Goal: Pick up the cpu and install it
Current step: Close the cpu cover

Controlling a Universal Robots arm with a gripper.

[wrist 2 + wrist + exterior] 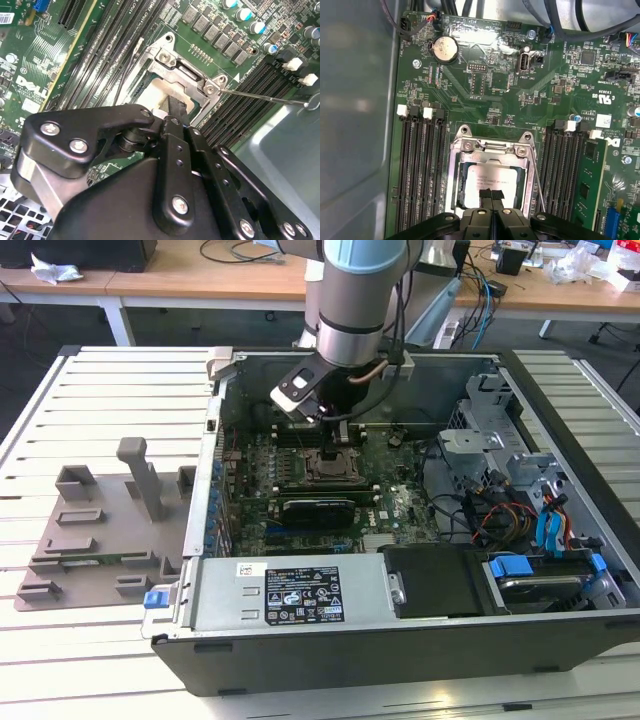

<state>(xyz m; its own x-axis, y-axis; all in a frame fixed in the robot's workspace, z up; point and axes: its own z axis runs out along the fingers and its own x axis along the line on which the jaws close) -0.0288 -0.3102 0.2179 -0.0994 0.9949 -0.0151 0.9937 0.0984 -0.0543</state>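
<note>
Your arm (352,325) enters from the top edge of the exterior view & drops near-vertical into the open pc case (420,655). The wrist is straight down. The gripper (336,440) points at the motherboard (395,505) approx mid-case, just behind the long black expansion card (318,508). The tool sits low, well inside the case walls.

Jaws: in the first wrist view the gripper (491,194) has both sides pressed together w/ only a hairline seam btw them & nothing clamped. The tips are over the near edge of the cpu (490,176). Can't tell if they touch it or hang just above.

Cpu: it lies flat in the socket frame (492,146), silver top up, square w/ the frame, w/ memory slots (422,170) on either side. A thin wire lever (538,175) runs along one side of the frame.

The second wrist view agrees. One of the fingers (176,107) aims down at the pale cpu (156,91), right beside the socket frame (187,75), & the lever (260,95) sticks out sideways.

Elsewhere, a grey fixture plate (95,530) lies on the slatted table (90,670), to the exterior view's left of the case & well apart from the gripper.
</note>
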